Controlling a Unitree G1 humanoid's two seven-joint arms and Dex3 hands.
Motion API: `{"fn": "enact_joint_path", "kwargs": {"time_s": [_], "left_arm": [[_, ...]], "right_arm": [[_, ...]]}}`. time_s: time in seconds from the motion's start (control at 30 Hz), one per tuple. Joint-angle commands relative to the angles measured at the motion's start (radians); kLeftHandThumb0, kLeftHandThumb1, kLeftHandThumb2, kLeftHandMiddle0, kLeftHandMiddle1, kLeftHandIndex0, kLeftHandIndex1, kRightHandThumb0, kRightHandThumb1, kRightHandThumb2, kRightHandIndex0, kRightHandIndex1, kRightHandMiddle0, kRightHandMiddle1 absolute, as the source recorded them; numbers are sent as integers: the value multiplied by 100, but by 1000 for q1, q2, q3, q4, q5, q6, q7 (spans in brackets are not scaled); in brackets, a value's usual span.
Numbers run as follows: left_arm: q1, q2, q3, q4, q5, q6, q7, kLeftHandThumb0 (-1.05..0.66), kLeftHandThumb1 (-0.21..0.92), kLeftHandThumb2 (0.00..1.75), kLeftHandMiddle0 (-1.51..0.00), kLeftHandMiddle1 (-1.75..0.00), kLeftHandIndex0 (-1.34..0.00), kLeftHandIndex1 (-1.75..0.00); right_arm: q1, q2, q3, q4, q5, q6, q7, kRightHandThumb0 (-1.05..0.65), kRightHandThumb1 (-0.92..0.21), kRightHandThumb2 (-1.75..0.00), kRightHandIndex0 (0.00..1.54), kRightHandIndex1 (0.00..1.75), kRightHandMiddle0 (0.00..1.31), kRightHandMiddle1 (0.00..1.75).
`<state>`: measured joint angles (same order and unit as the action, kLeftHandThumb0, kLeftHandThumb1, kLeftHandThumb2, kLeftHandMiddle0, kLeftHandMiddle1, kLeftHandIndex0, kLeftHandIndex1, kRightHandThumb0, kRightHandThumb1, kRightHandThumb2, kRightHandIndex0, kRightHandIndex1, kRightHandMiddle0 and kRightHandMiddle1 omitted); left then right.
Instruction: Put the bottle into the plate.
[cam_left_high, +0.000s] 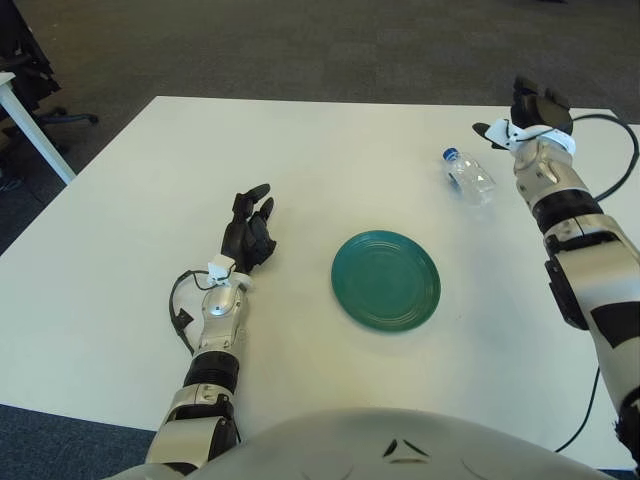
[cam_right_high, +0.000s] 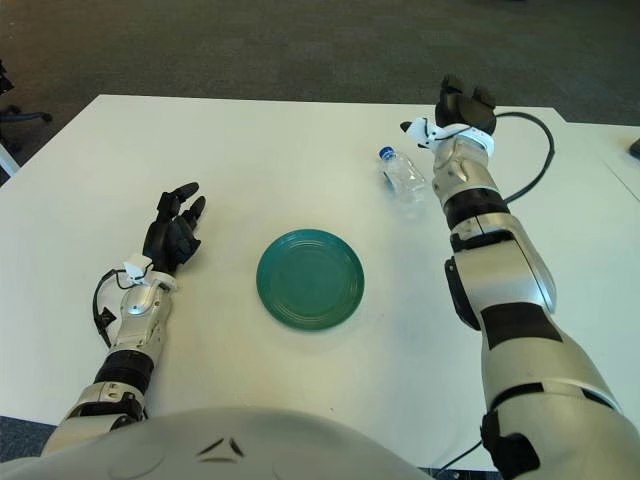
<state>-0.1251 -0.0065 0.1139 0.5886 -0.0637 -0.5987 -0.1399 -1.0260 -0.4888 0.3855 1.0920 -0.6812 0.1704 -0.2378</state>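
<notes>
A clear plastic bottle (cam_left_high: 468, 176) with a blue cap lies on its side on the white table (cam_left_high: 300, 150), to the far right of the green plate (cam_left_high: 346, 296). The plate is empty and sits at the middle front. My right hand (cam_left_high: 530, 112) is just right of and beyond the bottle, apart from it, fingers relaxed and holding nothing. My left hand (cam_left_high: 250, 232) shows left of the plate with its fingers spread, holding nothing.
A black cable (cam_left_high: 622, 150) loops over the table's right edge by my right arm. A white table leg (cam_left_high: 35, 135) and a dark chair base (cam_left_high: 60, 115) stand on the carpet at far left.
</notes>
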Motion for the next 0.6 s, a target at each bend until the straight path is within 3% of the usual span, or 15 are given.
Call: {"fn": "enact_joint_path", "kwargs": {"time_s": [0.0,0.27,0.57], "left_arm": [[52,-25,-23,29,23,15,24,-68,92,100,-46,-4,-1,-96],[64,-33,-46,22,28,-14,21,-70,92,99,-46,-3,0,-97],[94,-48,-60,-7,20,-25,24,-70,92,98,-45,-3,0,-96]], "right_arm": [[-32,27,62,22,-53,20,32,-105,-92,-65,0,0,0,0],[-46,45,179,127,-132,-11,86,-105,-92,-63,0,0,0,0],[-55,19,238,195,-153,-69,148,-105,-92,-65,0,0,0,0]]}}
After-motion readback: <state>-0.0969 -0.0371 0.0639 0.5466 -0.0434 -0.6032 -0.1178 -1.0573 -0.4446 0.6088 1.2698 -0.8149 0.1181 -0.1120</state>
